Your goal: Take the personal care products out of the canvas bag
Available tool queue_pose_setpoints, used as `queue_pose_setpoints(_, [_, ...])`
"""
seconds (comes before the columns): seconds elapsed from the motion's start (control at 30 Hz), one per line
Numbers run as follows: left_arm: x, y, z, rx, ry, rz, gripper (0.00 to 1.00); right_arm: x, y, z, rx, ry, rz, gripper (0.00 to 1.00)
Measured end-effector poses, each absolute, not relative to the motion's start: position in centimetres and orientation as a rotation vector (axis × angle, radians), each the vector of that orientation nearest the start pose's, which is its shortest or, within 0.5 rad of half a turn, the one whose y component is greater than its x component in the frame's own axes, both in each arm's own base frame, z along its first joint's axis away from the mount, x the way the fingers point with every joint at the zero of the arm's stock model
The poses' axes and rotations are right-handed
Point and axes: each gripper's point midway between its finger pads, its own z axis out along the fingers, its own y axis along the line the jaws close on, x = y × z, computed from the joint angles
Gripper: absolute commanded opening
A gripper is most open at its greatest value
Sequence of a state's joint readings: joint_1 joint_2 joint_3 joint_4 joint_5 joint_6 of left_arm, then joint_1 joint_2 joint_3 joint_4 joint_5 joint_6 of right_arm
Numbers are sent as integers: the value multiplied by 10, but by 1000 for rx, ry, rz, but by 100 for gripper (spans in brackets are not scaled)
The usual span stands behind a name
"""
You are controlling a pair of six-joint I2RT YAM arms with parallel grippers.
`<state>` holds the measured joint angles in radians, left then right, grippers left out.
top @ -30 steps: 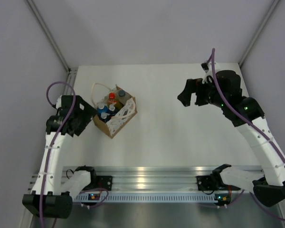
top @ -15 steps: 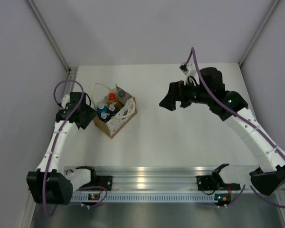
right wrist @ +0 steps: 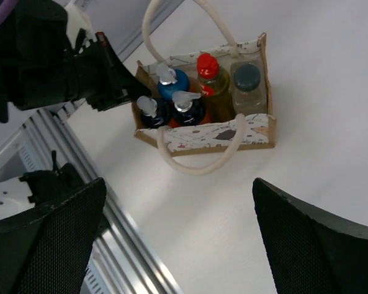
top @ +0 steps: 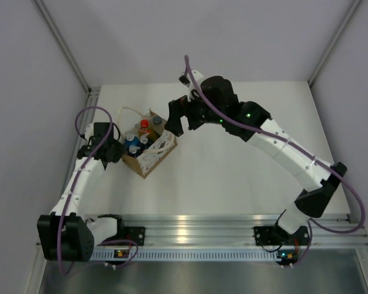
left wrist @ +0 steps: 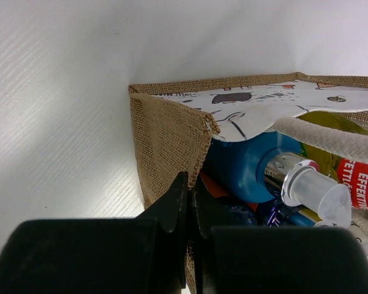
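Robot lab bench (top: 233,177) (plain walls (top: 202,37), aluminium rail (top: 190,223))

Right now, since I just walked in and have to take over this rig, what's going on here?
The left claw is pinched shut on the rim of the canvas bag, apparently to steady it. The right claw hangs open close to the bag, touching nothing. All five bottles stand inside the bag; none has been taken out yet.
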<state>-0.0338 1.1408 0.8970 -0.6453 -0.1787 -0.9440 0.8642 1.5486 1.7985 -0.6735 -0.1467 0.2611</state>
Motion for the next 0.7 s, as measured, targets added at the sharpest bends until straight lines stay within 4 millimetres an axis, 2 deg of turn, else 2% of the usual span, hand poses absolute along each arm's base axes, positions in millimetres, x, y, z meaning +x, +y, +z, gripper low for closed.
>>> queue_pose_setpoints(0.1, [303,-13,141,-1144,2166,-224,0,286,383,347,-710,1982,775,94])
queue_pose_setpoints(0.13, [303,-13,141,-1143,2165,-225,0,296,390,342,-707,1987,750,88])
queue_pose_setpoints(0.2, [303,-14,141,-1142,2166,-227,0,311,402,332,-715,1990,715,84])
queue_pose_setpoints(0.3, [303,-14,141,-1143,2166,-230,0,325,420,315,-741,2000,678,81])
queue_pose_setpoints(0.4, [303,-14,141,-1143,2165,-234,0,323,437,301,-795,2003,667,78])
queue_pose_setpoints(0.63, [303,-15,141,-1143,2166,-239,0,291,472,276,-935,1989,646,66])
queue_pose_setpoints(0.7, [303,-15,141,-1143,2166,-239,0,287,477,269,-941,1997,628,66])
